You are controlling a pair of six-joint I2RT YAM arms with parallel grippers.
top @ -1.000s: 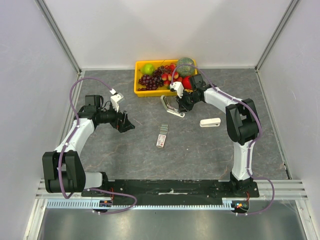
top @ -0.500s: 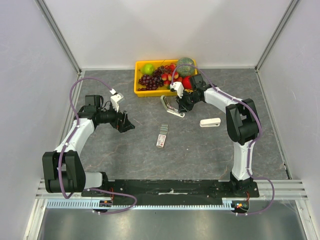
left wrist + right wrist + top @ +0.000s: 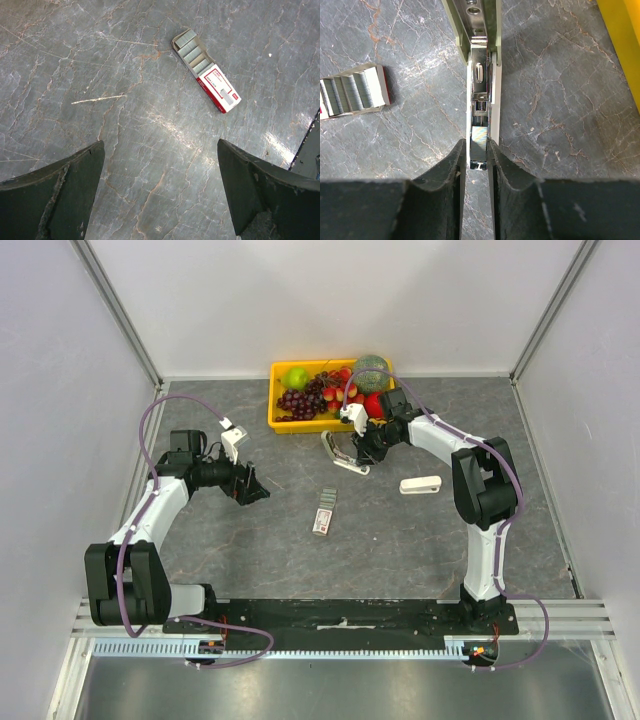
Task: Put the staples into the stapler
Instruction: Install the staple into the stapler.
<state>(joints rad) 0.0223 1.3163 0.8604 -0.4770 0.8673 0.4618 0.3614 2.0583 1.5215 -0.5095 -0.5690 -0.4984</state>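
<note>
Grey marbled table (image 3: pixel 400 540): from overhead we see the staples box (image 3: pixel 324 512) lying mid-table, at 7 o'clock from the stapler (image 3: pixel 345 452). The left wrist view shows us its silvery strips, beyond the left gripper (image 3: pixel 160 145), whose jaws are wide apart. The right wrist view cuts the box off at 9 o'clock. There the right gripper (image 3: pixel 478 145) hugs the stapler's metal rail, but we cannot tell whether it pinches.

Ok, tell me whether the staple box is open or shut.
Open: the staple box lies flat with one end uncovered, and silvery strips show inside.
</note>
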